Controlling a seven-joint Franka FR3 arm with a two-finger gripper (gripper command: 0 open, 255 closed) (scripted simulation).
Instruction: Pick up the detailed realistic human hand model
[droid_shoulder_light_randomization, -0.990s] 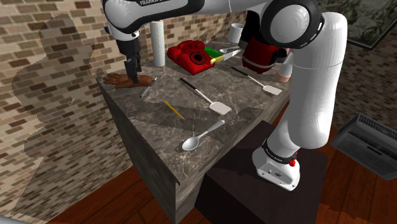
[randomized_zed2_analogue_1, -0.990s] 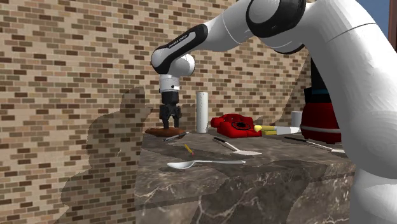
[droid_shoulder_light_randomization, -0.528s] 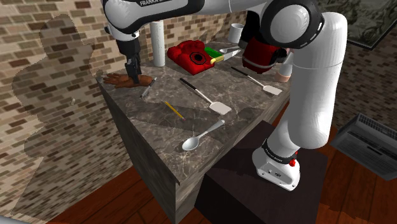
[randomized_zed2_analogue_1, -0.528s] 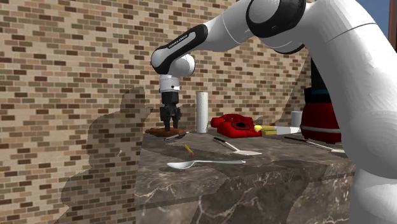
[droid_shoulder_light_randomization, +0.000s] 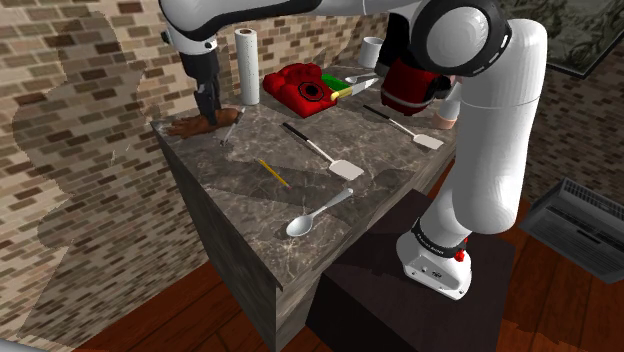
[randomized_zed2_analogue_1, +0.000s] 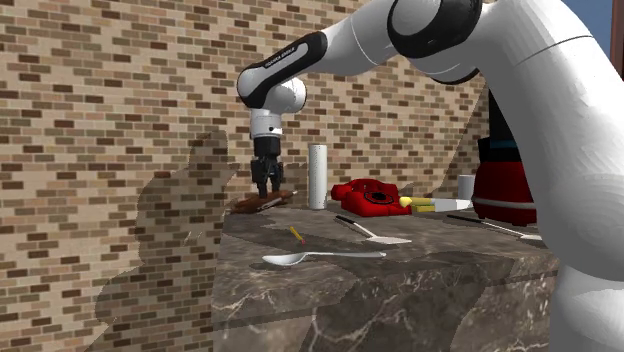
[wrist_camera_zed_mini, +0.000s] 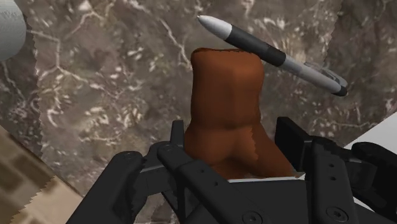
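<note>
Jaws grip the brown hand model (wrist_camera_zed_mini: 229, 108) across its width, with both fingers (wrist_camera_zed_mini: 294, 141) pressed against its sides. The model hangs tilted just over the marbled worktop (droid_shoulder_light_randomization: 250, 200), near the white roll (droid_shoulder_light_randomization: 247, 65), on the roll's side away from the red telephone (droid_shoulder_light_randomization: 300, 85). A grey-and-black pen (wrist_camera_zed_mini: 280, 54) is raised off the worktop with the model, against its wrist end, also near the roll.
</note>
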